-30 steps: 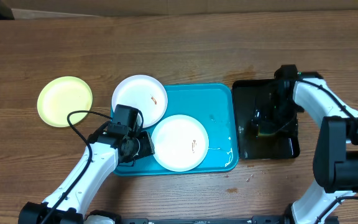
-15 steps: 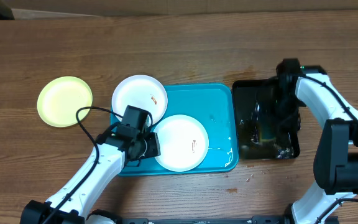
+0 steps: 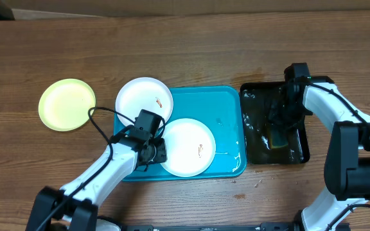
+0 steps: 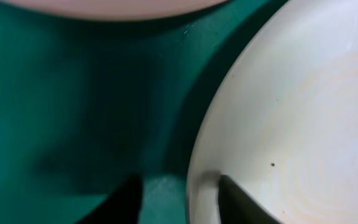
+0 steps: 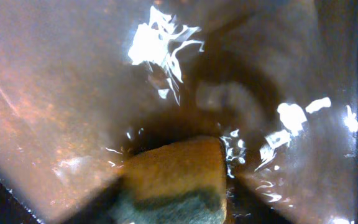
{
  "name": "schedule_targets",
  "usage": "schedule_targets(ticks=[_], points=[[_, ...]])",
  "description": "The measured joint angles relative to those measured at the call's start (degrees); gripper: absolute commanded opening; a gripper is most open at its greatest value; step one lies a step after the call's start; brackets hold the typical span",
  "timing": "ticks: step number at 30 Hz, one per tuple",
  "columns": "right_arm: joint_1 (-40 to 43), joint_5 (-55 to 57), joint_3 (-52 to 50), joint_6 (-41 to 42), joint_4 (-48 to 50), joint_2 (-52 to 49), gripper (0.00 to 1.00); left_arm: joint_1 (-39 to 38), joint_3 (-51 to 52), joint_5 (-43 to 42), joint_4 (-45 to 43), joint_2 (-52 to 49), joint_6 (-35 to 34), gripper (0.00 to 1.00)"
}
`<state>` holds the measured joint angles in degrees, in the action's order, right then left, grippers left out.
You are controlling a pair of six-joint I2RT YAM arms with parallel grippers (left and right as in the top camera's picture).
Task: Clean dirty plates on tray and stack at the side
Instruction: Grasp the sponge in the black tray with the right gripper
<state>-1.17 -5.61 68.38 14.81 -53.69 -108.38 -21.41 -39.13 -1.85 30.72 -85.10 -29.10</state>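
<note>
Left gripper [image 3: 154, 151] sits at the lower white plate's [image 3: 188, 146] left rim on the turquoise tray [image 3: 227, 106], mid-frame. Its fingers [image 4: 124, 200] are apart, one on either side of the edge. Right gripper [image 3: 280, 127] is in the wet black tray [image 3: 254, 149], right over the sponge [image 5: 173, 180]. Clamped or not, can't tell.

Left wrist view blurred: near white plate [image 4: 291, 124] cut off right and below, far white plate [image 4: 104, 6] a sliver at top; sponge [image 5: 173, 177] cropped at bottom edge of right wrist view; right claw [image 3: 281, 125] tips unseen.
</note>
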Motion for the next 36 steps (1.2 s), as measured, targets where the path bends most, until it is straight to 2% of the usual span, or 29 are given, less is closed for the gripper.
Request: schedule_targets(ticks=[3, 4, 5, 6, 8, 9, 10, 11, 12, 13, 15, 17, 21, 27, 29, 30, 31, 32, 33, 34, 36], points=[[0.0, 0.1, 0.0, -0.1, -2.7, 0.0, 1.0, 0.0, -0.4, 0.0, -1.2, -0.6, 0.1, 0.2], [0.0, 0.1, 0.0, -0.2, -4.0, 0.0, 0.93, 0.0, -0.5, 0.0, -1.2, -0.7, 0.1, 0.13], [0.0, 0.1, -0.1, -0.3, -5.0, 0.0, 0.79, 0.0, -0.5, 0.0, -1.2, -0.7, 0.1, 0.06], [0.0, 0.0, -0.1, -0.5, -5.7, 0.0, 0.6, 0.0, -0.5, -0.2, -1.4, -0.7, 0.0, 0.04], [0.0, 0.1, -0.2, -0.3, -6.7, 0.0, 0.09, 0.0, -0.8, -0.4, -1.6, -0.7, -0.4, 0.05], [0.0, 0.0, -0.2, -0.2, -6.8, 0.0, 0.04, 0.0, -0.9, -0.5, -1.7, -0.7, -0.5, 0.06], [0.0, 0.0, -0.2, -0.3, -7.1, 0.0, 0.04, 0.0, -0.9, -0.7, -1.7, -0.7, -0.5, 0.17], [0.0, 0.0, -0.1, -0.2, -7.4, 0.0, 0.04, 0.0, -0.9, -0.9, -1.6, -0.7, -0.4, 0.36], [0.0, 0.0, 0.2, 0.0, -8.2, 0.0, 0.04, 0.0, -0.9, -0.9, -1.5, -0.8, -0.5, 0.43], [0.0, 0.1, 0.6, 0.0, -9.3, 0.0, 0.07, 0.0, -0.9, -1.0, -1.4, -0.9, -0.8, 0.44], [0.0, 0.1, 1.8, 0.3, -11.0, 0.0, 0.27, 0.0, -0.9, -1.1, -1.7, -1.0, -0.9, 0.45], [0.0, 0.1, 3.4, 0.0, -11.8, 0.0, 0.4, 0.0, -0.9, -1.0, -2.4, -1.0, -0.9, 0.45], [0.0, 0.1, 4.6, -0.2, -11.6, 0.0, 0.46, 0.0, -0.9, -0.9, -5.2, -1.2, -0.9, 0.4], [0.0, 0.5, 1.8, -0.1, -7.4, 0.0, 0.47, 0.0, -0.9, -0.9, -5.7, -1.2, -1.0, 0.28], [0.0, 0.5, 0.3, 0.0, -6.1, 0.0, 0.56, 0.0, -0.9, -0.9, -5.7, -1.2, -1.0, 0.21], [0.0, 0.5, -0.3, 0.2, -5.5, 0.0, 0.57, 0.0, -0.9, -0.9, -5.7, -1.2, -0.9, 0.18], [0.0, 0.5, -0.7, 0.0, -5.2, 0.0, 0.49, 0.0, -0.9, -0.9, -5.7, -1.2, -0.9, 0.15], [0.0, 0.5, -1.0, -0.2, -5.1, 0.0, 0.25, 0.0, -0.9, -0.9, -5.5, -1.2, -0.9, 0.11], [0.0, 0.5, -1.1, -0.1, -5.3, 0.0, 0.09, 0.0, -0.9, -0.9, -5.2, -1.2, -0.9, 0.09], [0.0, 0.5, -1.0, -0.3, -5.5, 0.0, 0.04, 0.0, -0.9, -0.9, -5.0, -1.2, -1.0, 0.06], [0.0, 0.5, -0.9, -0.2, -6.6, 0.0, 0.04, 0.0, -0.9, -1.5, -4.6, -1.2, -0.9, 0.04]])
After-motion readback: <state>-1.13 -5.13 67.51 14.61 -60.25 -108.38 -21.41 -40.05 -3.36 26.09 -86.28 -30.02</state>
